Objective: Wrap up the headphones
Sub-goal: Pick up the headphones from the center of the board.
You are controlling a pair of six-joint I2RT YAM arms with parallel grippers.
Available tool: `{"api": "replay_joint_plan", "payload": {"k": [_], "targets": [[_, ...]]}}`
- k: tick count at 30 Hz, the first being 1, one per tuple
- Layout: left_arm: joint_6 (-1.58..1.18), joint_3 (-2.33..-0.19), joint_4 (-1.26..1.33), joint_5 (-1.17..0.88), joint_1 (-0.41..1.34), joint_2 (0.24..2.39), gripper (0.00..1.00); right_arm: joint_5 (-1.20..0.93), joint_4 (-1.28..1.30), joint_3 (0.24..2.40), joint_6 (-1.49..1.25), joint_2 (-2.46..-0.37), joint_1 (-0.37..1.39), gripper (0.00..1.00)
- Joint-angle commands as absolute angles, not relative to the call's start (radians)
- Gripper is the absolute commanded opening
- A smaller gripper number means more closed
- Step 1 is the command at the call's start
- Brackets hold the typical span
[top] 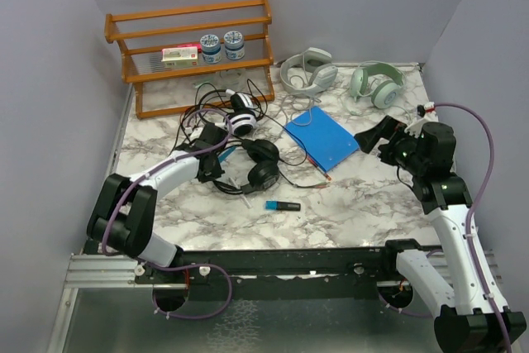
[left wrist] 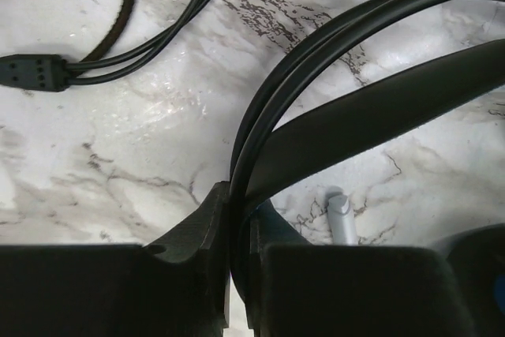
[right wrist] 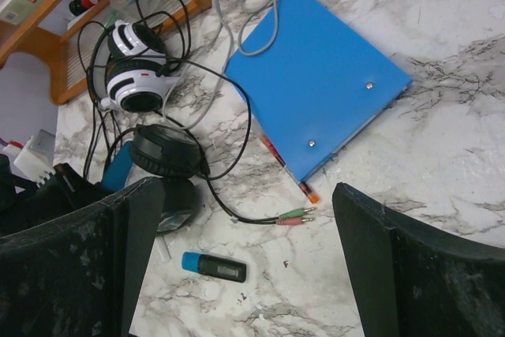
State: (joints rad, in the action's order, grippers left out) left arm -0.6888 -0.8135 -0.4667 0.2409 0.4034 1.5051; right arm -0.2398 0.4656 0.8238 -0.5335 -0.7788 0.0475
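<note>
With my left gripper (left wrist: 235,219) clamped on the black headphones' (left wrist: 379,108) thin band and the right gripper (right wrist: 245,195) wide apart, I fear a lift drags the tangled cables (top: 197,113).

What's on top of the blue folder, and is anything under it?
A grey cable loops over the far corner of the blue folder. A pencil with an orange tip pokes out at its near edge; how much lies underneath is covered.

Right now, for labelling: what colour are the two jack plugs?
Jack plugs: green and pink; right wrist view.
</note>
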Motion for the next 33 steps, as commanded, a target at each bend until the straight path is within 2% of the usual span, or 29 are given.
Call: {"api": "replay_joint_plan", "payload": {"k": [1, 3, 10, 15, 20, 22, 26, 30, 33], "targets": [[-0.65, -0.874, -0.58, 0.3, 0.409, 1.384, 0.0, -0.268, 0.493, 0.875, -0.531, -0.776, 0.051, 1.0], [-0.633, -0.908, -0.612, 0.267, 0.409, 1.345, 0.0, -0.259, 0.509, 0.888, -0.552, -0.786, 0.051, 1.0], [-0.603, -0.993, -0.682, 0.171, 0.409, 1.243, 0.0, -0.424, 0.442, 0.908, -0.511, -0.849, 0.052, 1.0], [-0.598, -1.08, -0.731, 0.107, 0.408, 1.182, 0.0, -0.586, 0.24, 0.833, -0.529, -0.843, 0.087, 1.0], [-0.591, -1.205, -0.79, 0.069, 0.409, 1.165, 0.0, -0.609, 0.115, 0.858, -0.512, -0.893, 0.21, 1.0], [-0.588, -1.229, -0.793, 0.04, 0.409, 1.164, 0.0, -0.488, 0.16, 0.923, -0.463, -0.947, 0.321, 1.0], [-0.566, -1.256, -0.796, -0.025, 0.408, 1.19, 0.0, -0.091, 0.321, 1.091, -0.328, -1.079, 0.647, 1.0], [-0.537, -1.238, -0.802, 0.032, 0.41, 1.203, 0.0, 0.124, 0.377, 1.191, -0.249, -1.177, 0.775, 1.0], [-0.523, -1.204, -0.806, 0.072, 0.41, 1.204, 0.0, 0.184, 0.378, 1.216, -0.196, -1.204, 0.806, 1.0]]}}
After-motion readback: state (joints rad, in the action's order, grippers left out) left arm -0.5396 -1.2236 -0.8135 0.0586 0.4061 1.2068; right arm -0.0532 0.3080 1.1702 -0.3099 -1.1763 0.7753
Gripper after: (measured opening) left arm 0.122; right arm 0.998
